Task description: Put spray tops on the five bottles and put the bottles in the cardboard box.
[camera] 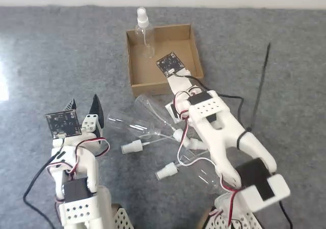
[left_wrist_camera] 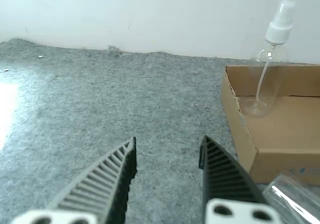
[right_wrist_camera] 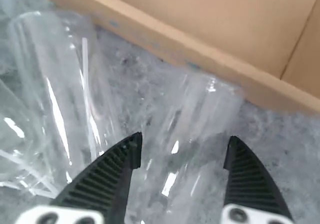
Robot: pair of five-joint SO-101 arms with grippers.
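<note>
Surface: grey carpet [camera: 51,50], white wall [left_wrist_camera: 150,9] behind. Cardboard box [camera: 133,71]: one spray-topped bottle [camera: 144,32] upright in a far corner. Loose bottles [camera: 137,119] lie beside the box. My left gripper [left_wrist_camera: 169,140]: wide, empty. My right gripper [right_wrist_camera: 185,136]: wide, straddling a lying bottle [right_wrist_camera: 195,114].

Bright, soft daylight in all three views; shadows weak.
I read the light as coming from the left arm's side. There's a blown-out white patch [camera: 2,88] on the grey tabletop [camera: 30,45] at the high view's left edge, and the same glare in the left wrist view. The wall [left_wrist_camera: 150,14] is pale and evenly lit. The clear bottles [right_wrist_camera: 55,99] throw thin white glints in the right wrist view. The cardboard box [camera: 153,71] floor is evenly lit, and tabletop shadows are faint and soft-edged.
</note>
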